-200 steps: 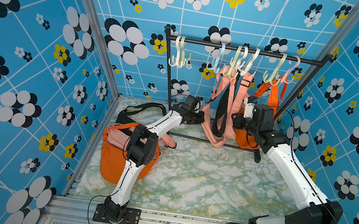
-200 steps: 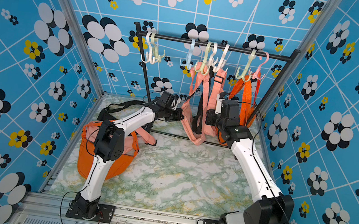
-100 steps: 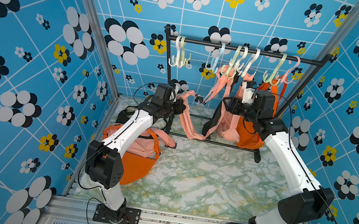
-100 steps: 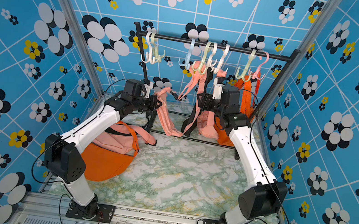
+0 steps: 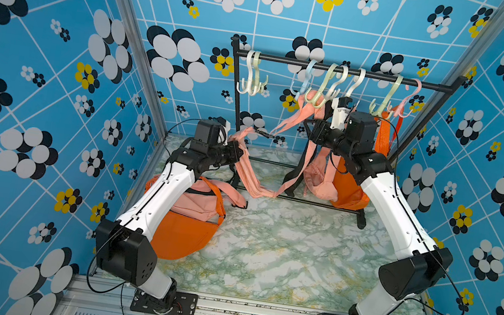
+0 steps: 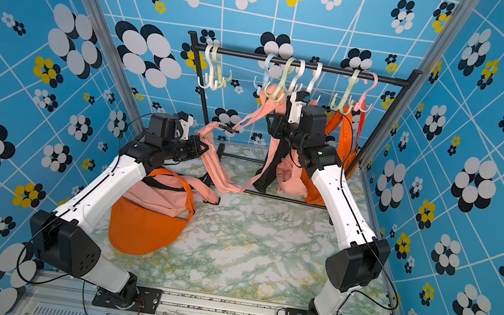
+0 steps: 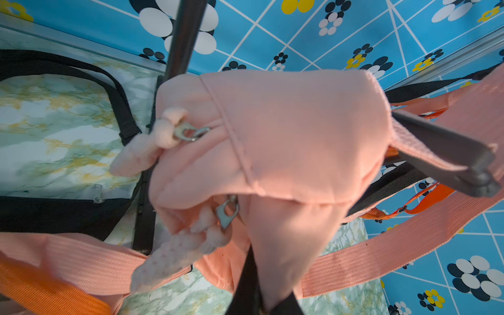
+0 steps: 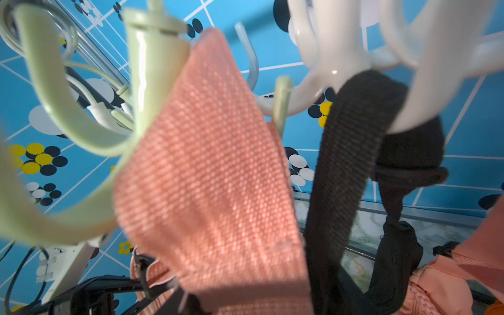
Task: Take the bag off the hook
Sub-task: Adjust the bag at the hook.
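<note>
1. The left gripper (image 5: 235, 150) is clamped tight on the pink bag (image 7: 272, 136). It holds the fabric out toward its own side of the rack, away from the hooks.
2. That pull draws the pink strap (image 5: 293, 117) into a slanted line from the black buckle (image 5: 264, 132) up to the green hook (image 5: 319, 96), probably to keep the loop taut and easy to reach.
3. The bag is not yet off. In the right wrist view the strap's webbing lies over the green hook's prong, just beside a black strap (image 8: 349, 163) hung on a white hook (image 8: 327, 54).
4. The right gripper (image 5: 345, 103) is raised close to the green hook, under the rail (image 5: 438, 87). Its claw looks open, but how wide I cannot tell — its fingers do not show in its own camera.
5. The next move is likely to lift the loop up and over the prong. The risk is snagging the black strap.
6. An orange bag (image 5: 182, 242) lies on the marble table (image 5: 280, 256) under the left arm — out of the way.
</note>
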`<act>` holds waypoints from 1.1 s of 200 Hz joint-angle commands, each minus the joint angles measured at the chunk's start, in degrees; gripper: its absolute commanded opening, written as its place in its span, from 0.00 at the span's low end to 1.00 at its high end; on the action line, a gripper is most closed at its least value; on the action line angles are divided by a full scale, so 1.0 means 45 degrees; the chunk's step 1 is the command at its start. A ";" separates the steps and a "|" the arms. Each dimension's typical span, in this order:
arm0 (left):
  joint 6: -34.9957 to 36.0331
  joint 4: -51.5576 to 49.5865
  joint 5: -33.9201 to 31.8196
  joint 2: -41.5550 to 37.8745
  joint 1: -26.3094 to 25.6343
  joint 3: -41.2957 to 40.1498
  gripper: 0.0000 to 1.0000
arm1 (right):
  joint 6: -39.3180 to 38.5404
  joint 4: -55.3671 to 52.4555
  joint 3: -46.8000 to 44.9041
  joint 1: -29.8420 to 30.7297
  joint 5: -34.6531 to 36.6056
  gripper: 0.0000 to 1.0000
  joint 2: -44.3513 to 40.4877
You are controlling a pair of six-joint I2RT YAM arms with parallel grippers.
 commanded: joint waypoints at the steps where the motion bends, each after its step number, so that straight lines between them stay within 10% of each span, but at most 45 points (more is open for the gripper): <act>1: 0.0095 -0.0366 0.0072 -0.0928 0.0379 -0.0273 0.00 | 0.0058 0.0252 0.0417 0.0041 0.0943 0.38 -0.0180; 92: -0.0088 -0.0336 0.0668 -0.0451 0.0433 0.0248 0.06 | -0.0184 -0.0051 0.0178 0.0033 0.1022 0.05 -0.1464; 135: -0.0017 -0.0355 0.1252 0.0603 -0.0334 0.1257 1.00 | -0.0010 0.0030 -0.0250 0.0154 0.0732 0.00 -0.2259; 220: 0.0285 -0.0065 0.1890 0.1423 -0.1189 0.3058 0.99 | -0.0008 0.0088 -0.0704 0.0725 0.0339 0.00 -0.3081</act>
